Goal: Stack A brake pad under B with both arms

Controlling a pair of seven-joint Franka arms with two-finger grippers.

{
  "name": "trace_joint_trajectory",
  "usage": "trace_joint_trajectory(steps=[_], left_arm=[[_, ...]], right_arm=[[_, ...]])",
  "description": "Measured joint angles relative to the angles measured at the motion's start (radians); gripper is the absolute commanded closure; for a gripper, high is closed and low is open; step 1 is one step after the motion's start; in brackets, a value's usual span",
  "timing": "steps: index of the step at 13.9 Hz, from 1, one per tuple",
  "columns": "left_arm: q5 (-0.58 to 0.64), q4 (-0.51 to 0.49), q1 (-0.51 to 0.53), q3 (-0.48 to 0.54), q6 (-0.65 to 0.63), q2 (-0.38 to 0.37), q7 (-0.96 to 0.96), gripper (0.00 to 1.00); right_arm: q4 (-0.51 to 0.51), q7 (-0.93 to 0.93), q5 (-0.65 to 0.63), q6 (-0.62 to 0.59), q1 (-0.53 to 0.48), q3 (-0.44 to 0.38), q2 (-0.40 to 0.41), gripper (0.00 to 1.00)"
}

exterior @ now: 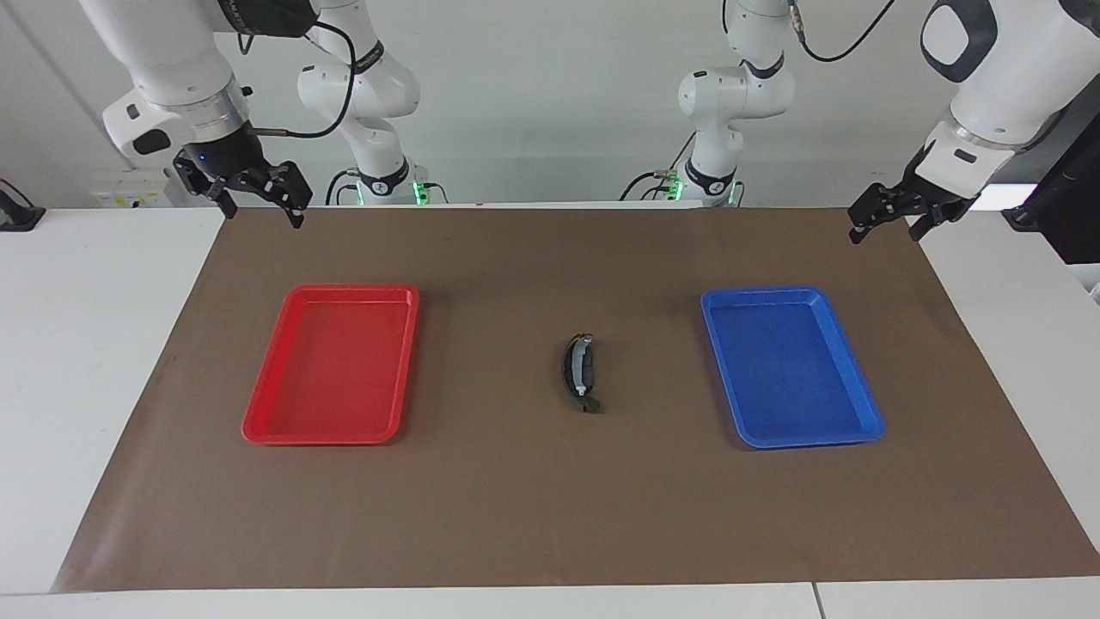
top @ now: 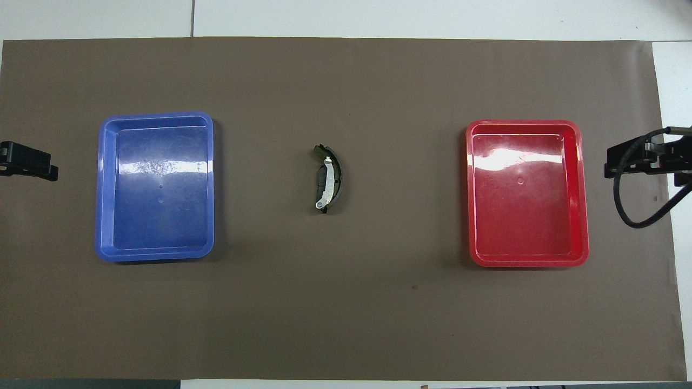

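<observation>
Stack looks done: B lies on A mid-worktop. Both pincers, left and right, apart, empty, well clear.

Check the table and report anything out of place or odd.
Nothing stands out. The stacked brake pieces lie on the mat between the red tray and the blue tray. Nothing lies in either tray, and both grippers hang open, clear of everything.

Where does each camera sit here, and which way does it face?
Facing view: high across the table, looking at both arms; parts of both arms, left gripper and right gripper show.
Overhead view: above the robots' end, looking steeply down; only gripper parts show at the edges.
Shared: brown mat, blue tray, red tray, stacked brake parts, half a turn apart.
</observation>
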Motion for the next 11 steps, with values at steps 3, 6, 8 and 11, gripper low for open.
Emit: trace_joint_trajectory(steps=[3,6,8,11], left_arm=[[0.000,0.000,0.000,0.000,0.000,0.000,0.000,0.00],[0.000,0.000,0.000,0.000,0.000,0.000,0.000,0.00],[0.000,0.000,0.000,0.000,0.000,0.000,0.000,0.00],[0.000,0.000,0.000,0.000,0.000,0.000,0.000,0.00]], right_arm=[[0.008,0.000,0.042,-0.018,-0.002,-0.002,0.000,0.00],[0.012,0.000,0.050,-0.019,0.003,-0.011,0.000,0.00],[0.012,-0.001,0.036,-0.019,0.005,-0.009,0.000,0.00],[0.012,-0.001,0.028,-0.019,0.004,-0.009,0.000,0.00]])
